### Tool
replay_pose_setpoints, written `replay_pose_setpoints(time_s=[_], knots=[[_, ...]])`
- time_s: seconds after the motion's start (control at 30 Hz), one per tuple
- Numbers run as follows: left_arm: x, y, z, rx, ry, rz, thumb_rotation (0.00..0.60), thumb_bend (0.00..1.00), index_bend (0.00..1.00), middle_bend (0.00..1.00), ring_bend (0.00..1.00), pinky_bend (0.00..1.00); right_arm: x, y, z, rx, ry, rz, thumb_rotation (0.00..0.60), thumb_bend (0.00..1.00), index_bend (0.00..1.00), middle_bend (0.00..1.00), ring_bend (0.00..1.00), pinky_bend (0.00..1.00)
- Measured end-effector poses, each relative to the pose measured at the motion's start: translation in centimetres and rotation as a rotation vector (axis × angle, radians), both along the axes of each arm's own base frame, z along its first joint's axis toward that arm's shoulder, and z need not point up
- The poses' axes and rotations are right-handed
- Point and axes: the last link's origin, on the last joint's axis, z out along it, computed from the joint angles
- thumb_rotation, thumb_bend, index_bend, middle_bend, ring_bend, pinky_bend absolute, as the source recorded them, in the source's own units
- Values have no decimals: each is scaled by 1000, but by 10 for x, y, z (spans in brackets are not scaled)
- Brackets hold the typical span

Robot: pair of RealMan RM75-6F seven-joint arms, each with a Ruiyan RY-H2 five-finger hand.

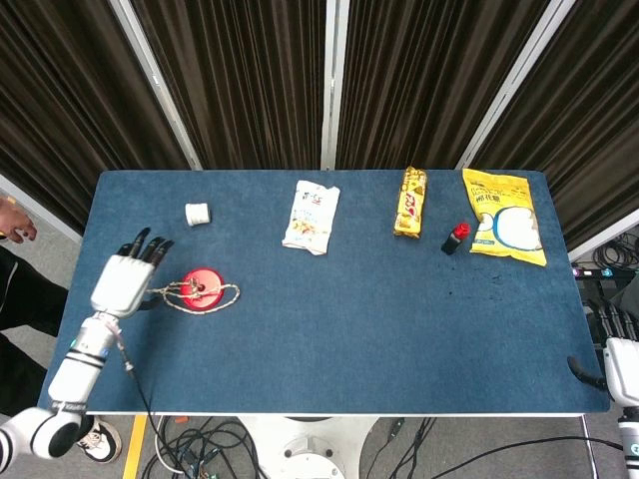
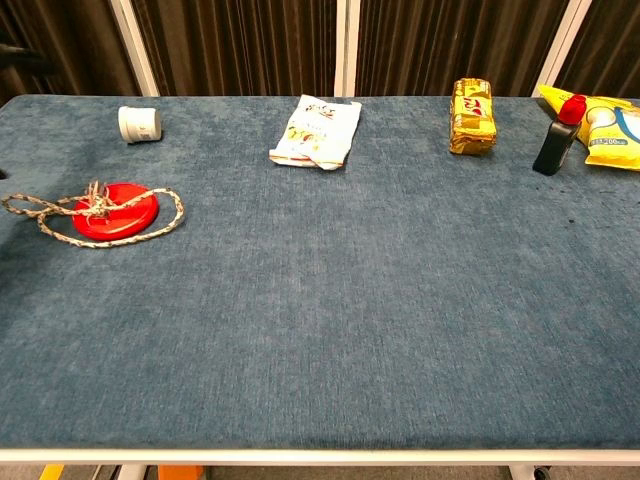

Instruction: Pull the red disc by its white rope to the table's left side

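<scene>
head view: left hand (image 1: 128,274) spread, empty, beside red disc (image 1: 201,288) | chest view: white rope (image 2: 150,232) on red disc

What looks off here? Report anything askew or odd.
The white rope lies slack, looped over and around the red disc rather than stretched out. The left hand hovers open beside it, holding nothing. The rest looks orderly.

A blue cloth-covered table (image 1: 339,329) carries a red disc (image 1: 201,287) with its rope (image 2: 60,232) looped around it at the left, a small white cup (image 1: 197,213) beyond, a white snack bag (image 1: 312,217) mid-far, and a yellow bar (image 1: 410,201), dark bottle (image 1: 455,238) and yellow bag (image 1: 504,216) far right.
</scene>
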Motion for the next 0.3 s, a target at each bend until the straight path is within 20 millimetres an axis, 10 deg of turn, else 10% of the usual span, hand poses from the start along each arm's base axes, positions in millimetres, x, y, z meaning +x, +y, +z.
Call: replay_pose_setpoints(time_s=[0.3], knots=[[-53, -86, 24, 161, -123, 154, 600, 88, 174, 126, 57, 370, 10, 3, -6, 13, -5, 30, 600, 176, 0, 5, 0, 0]])
